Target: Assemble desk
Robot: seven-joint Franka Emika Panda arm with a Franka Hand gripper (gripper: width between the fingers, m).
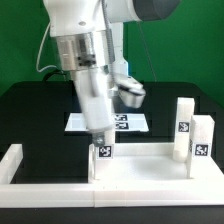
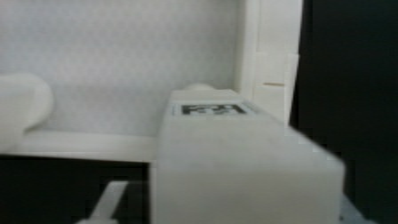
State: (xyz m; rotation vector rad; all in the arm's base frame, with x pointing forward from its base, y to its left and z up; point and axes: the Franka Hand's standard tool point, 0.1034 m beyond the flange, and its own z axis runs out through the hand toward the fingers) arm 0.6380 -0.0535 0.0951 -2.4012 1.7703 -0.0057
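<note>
The white rimmed tabletop panel (image 1: pixel 145 160) lies flat near the front wall. Two white leg blocks with tags stand upright at its end on the exterior view's right (image 1: pixel 184 125) (image 1: pixel 203 140). My gripper (image 1: pixel 99 138) reaches down from above and is opening around a third white leg block (image 1: pixel 103 155), upright at the panel's corner on the exterior view's left. In the wrist view this leg block (image 2: pixel 222 150) fills the foreground, its tag showing, between my fingers (image 2: pixel 116 200). The panel's inner face (image 2: pixel 125 70) and rim (image 2: pixel 267 50) lie behind it. A fourth leg is not in view.
The long low white border wall (image 1: pixel 110 190) runs along the front and turns up at the exterior view's left (image 1: pixel 15 158). The marker board (image 1: pixel 125 122) lies on the black table behind my gripper. A rounded white shape (image 2: pixel 18 100) shows at the wrist view's edge.
</note>
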